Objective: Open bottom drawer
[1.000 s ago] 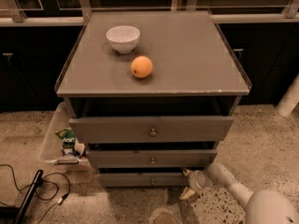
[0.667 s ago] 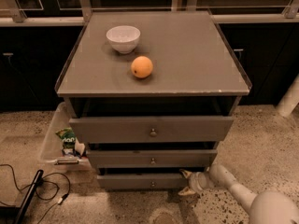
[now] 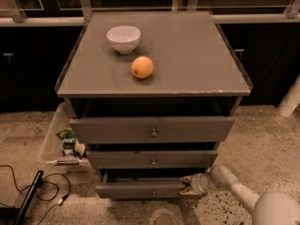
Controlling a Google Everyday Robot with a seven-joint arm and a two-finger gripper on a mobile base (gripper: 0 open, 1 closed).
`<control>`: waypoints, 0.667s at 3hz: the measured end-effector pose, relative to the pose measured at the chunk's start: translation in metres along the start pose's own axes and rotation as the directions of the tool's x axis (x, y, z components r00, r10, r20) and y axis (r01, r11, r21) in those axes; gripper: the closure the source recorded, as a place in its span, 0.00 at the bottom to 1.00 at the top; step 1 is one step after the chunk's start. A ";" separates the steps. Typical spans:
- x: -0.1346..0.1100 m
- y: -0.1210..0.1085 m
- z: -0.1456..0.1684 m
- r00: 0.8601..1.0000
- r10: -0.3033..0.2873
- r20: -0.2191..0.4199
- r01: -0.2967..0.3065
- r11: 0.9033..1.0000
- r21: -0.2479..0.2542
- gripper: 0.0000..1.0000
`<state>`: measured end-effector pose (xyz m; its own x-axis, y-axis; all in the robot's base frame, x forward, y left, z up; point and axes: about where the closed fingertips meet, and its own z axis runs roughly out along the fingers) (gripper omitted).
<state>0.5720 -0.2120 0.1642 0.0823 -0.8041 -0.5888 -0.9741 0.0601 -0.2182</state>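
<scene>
The bottom drawer, the lowest in the table, stands out only a little. The pincer is at the right end of its front, and it is partly open. I judge that the pull is not in hand, and next it needs a grip and a straight draw outward. The floor bin holds packets, the white bowl looks empty, and the inside of the drawer is hidden.
</scene>
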 end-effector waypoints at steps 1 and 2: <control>0.000 0.000 0.000 1.000 0.000 0.000 0.000 1.000 0.000 0.49; 0.000 0.000 0.000 1.000 0.000 0.000 0.000 1.000 0.000 0.26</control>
<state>0.5720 -0.2120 0.1642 0.0823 -0.8041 -0.5888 -0.9741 0.0600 -0.2181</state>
